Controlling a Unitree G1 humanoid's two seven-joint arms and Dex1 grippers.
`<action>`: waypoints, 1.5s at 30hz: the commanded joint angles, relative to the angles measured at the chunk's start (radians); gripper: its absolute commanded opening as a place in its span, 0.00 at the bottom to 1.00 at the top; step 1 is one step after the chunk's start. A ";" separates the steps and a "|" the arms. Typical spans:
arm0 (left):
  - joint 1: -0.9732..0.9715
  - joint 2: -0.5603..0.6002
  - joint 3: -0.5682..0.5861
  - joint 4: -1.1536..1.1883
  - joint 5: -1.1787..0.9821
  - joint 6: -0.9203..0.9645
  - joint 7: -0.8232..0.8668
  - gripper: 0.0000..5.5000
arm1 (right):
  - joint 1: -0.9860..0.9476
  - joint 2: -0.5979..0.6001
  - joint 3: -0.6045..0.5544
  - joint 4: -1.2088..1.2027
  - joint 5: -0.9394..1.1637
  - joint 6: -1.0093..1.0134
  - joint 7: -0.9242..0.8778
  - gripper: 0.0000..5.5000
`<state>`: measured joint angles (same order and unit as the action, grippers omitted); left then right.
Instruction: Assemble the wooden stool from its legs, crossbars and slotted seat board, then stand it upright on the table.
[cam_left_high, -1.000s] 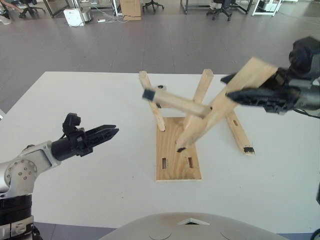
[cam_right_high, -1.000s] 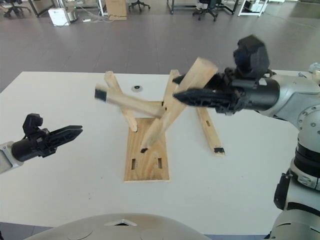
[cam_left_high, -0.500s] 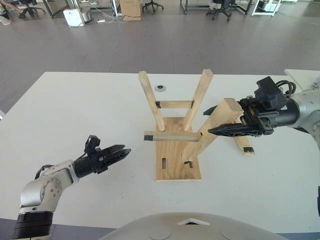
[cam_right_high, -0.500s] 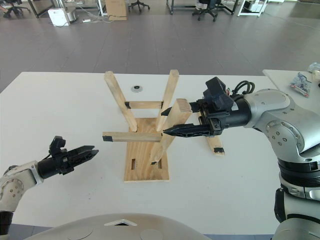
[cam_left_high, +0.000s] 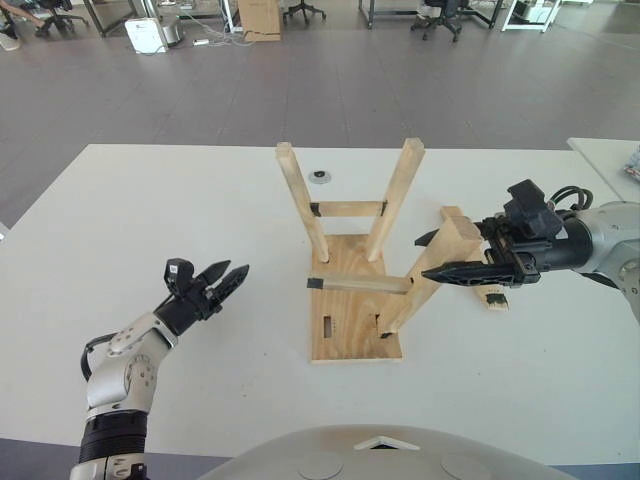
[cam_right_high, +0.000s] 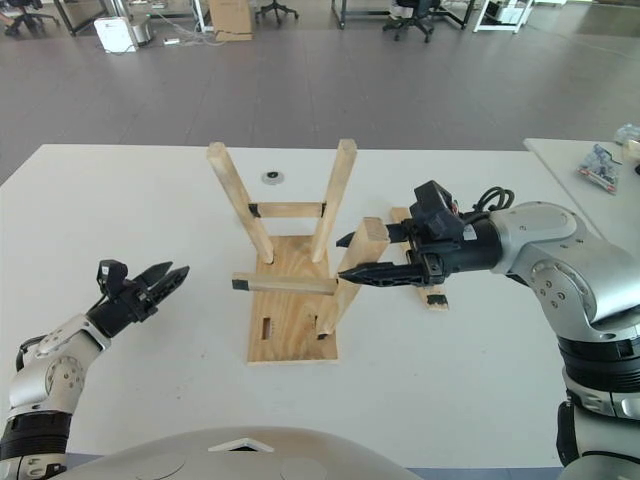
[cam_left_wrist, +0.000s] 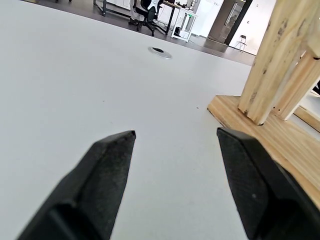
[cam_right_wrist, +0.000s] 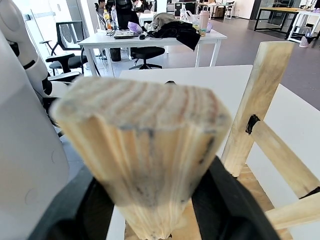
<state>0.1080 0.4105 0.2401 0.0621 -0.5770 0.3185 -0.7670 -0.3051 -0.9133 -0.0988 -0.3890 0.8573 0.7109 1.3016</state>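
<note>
Left eye view shows my right hand (cam_left_high: 422, 255) clenched on the upper end of a tilted leg (cam_left_high: 415, 295). The leg's foot sits at or in the near right slot of the seat board (cam_left_high: 340, 340); I cannot tell which. The board lies flat on the bench (cam_left_high: 150, 220). The crossbar (cam_left_high: 360, 284) fixed to this leg juts free toward my left. Pressing down at this tilt may jam the joint or skid the unbraced board, since my left hand (cam_left_high: 236, 268) hangs released, well apart from it. The free crossbar end could also strike the two legs (cam_left_high: 305, 205) standing in the far slots and lever them out.
</note>
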 joint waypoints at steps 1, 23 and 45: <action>-0.023 0.002 0.006 0.012 0.017 -0.015 0.008 0.54 | -0.008 -0.014 0.011 -0.003 -0.037 -0.027 0.005 0.37; 0.019 -0.049 -0.003 -0.044 0.007 -0.038 0.028 0.54 | 0.179 -0.065 0.238 0.055 -0.292 -0.264 0.046 0.37; 0.095 -0.087 -0.033 -0.036 0.027 -0.092 0.031 0.54 | 0.007 -0.023 0.200 0.287 -0.465 -0.085 -0.308 0.66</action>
<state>0.1862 0.3267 0.2044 0.0281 -0.5657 0.2332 -0.7444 -0.2754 -0.9386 0.1226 -0.1587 0.4487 0.6172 1.0774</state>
